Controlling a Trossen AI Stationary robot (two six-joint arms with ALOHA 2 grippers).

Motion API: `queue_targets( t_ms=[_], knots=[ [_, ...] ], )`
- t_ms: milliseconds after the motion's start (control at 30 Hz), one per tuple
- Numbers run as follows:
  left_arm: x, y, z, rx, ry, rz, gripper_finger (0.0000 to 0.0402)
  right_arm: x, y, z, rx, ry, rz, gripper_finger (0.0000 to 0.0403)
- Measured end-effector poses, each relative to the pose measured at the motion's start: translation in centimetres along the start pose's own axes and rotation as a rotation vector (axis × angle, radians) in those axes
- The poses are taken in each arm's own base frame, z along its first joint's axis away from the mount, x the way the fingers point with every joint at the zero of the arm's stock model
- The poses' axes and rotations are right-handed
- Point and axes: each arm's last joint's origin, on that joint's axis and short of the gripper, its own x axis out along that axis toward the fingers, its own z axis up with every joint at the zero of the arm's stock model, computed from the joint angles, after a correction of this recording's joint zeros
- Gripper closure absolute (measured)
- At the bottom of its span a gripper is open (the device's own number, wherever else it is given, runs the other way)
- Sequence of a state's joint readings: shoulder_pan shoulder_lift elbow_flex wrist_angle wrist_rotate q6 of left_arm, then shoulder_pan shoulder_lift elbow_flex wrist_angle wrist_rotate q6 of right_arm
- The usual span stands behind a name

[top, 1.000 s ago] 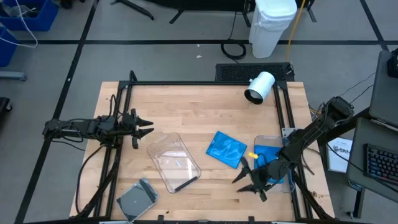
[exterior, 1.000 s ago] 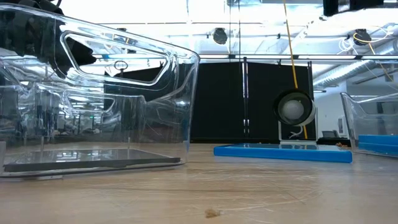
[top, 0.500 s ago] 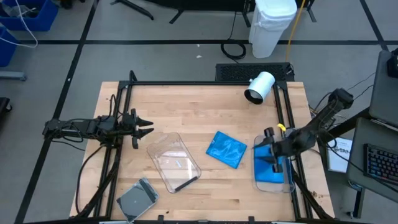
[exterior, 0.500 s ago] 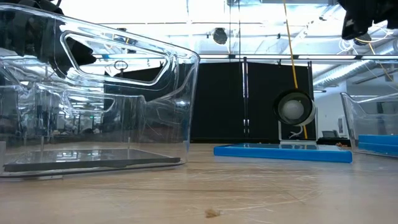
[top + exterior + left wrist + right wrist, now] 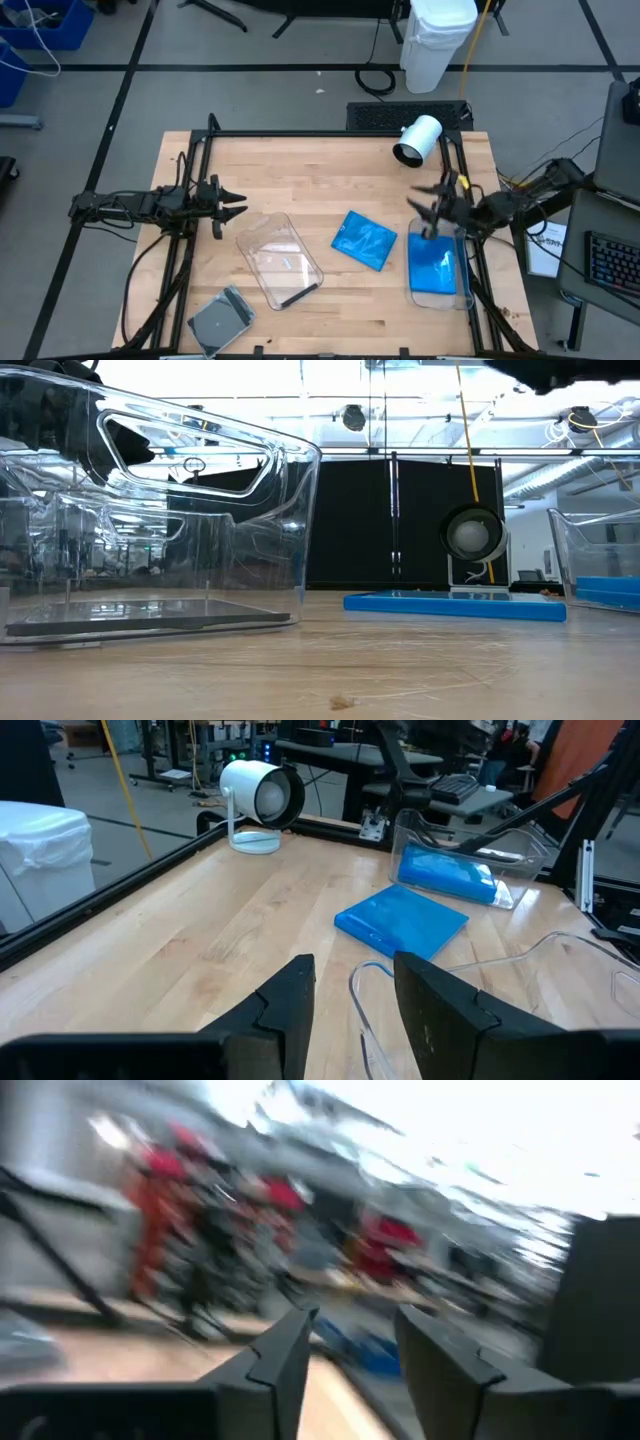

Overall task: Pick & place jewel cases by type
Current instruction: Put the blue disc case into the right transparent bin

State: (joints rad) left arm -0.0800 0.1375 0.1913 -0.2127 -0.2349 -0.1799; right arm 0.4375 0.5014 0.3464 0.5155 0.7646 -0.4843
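Observation:
One bright blue jewel case [image 5: 364,241] lies flat on the table's middle, also in the low view [image 5: 455,605] and the left wrist view [image 5: 402,919]. More blue [image 5: 434,266] lies in the clear tub [image 5: 462,292] at the right edge. A grey case [image 5: 221,319] lies flat near the table's near left corner. A dark case [image 5: 150,617] lies in the middle clear tub [image 5: 280,258]. My right gripper [image 5: 428,206] hangs open over the far end of the right tub, holding nothing. My left gripper [image 5: 240,201] waits open at the table's left side, fingers pointing right.
A white lamp-like device [image 5: 418,139] stands near the far edge, right of centre. A black frame rail [image 5: 455,170] runs along the table's sides. Bare wood lies between the left gripper and the blue case, and along the far half.
My right gripper has swung from the near end of the right tub toward the table's far edge, passing over the tub and rising. It has turned about on the way and stayed open. The cases, tubs and left arm have kept still.

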Motion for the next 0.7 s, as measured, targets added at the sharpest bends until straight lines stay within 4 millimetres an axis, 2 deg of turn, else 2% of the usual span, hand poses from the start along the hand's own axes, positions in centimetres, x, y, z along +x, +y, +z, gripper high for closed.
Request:
queue_targets(
  t_ms=[67,167,233,300,367,500,600,700],
  knots=[
    [0.0,0.0,0.0,0.000,0.000,0.000,0.0256,1.4,-0.3,0.7,-0.035,0.095,0.003,0.0293],
    [0.0,0.0,0.0,0.000,0.000,0.000,0.0256,4.1,-0.3,0.7,-0.016,0.200,0.115,0.0340],
    [0.0,0.0,0.0,0.000,0.000,0.000,0.0256,6.3,-0.1,0.1,-0.024,0.253,0.191,0.0376],
    [0.0,0.0,0.0,0.000,0.000,0.000,0.0256,8.7,0.0,-1.1,-0.058,0.339,0.254,0.0396],
    [0.0,0.0,0.0,0.000,0.000,0.000,0.0256,11.2,-0.4,-2.4,-0.068,0.467,0.313,0.0396],
    [0.0,0.0,0.0,0.000,0.000,0.000,0.0256,15.7,-1.1,-5.3,0.083,0.708,0.526,0.0402],
    [0.0,0.0,0.0,0.000,0.000,0.000,0.0256,17.5,0.0,-8.1,0.135,0.872,0.606,0.0402],
    [0.0,0.0,0.0,0.000,0.000,0.000,0.0256,18.2,1.2,-9.7,0.109,1.012,0.669,0.0402]
  ],
)
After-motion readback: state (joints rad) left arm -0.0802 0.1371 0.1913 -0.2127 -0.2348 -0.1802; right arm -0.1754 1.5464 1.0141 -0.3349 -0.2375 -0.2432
